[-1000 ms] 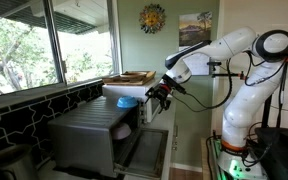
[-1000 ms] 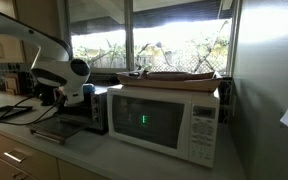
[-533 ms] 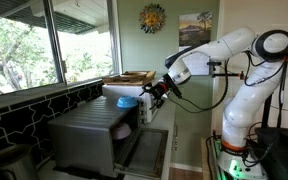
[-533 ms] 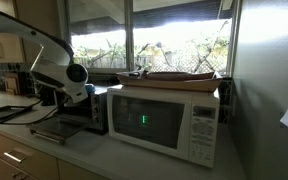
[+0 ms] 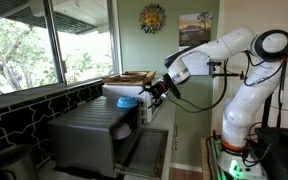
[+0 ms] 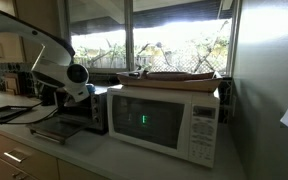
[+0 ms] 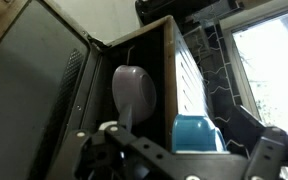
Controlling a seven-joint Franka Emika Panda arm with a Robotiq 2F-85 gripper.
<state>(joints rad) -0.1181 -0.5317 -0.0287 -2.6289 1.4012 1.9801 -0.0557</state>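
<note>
The gripper [image 5: 155,92] is hovering empty, jaws spread wide, near the blue cup [image 5: 127,101], which is sitting untouched on top of the toaster oven [image 5: 89,135] with its door [image 5: 146,150] hanging open; by my judgement the approach is nearing its end, the grasp not yet made.

And the gripper [image 5: 153,90] has come up a touch this last second, sitting higher beside the blue cup [image 5: 127,101].
</note>
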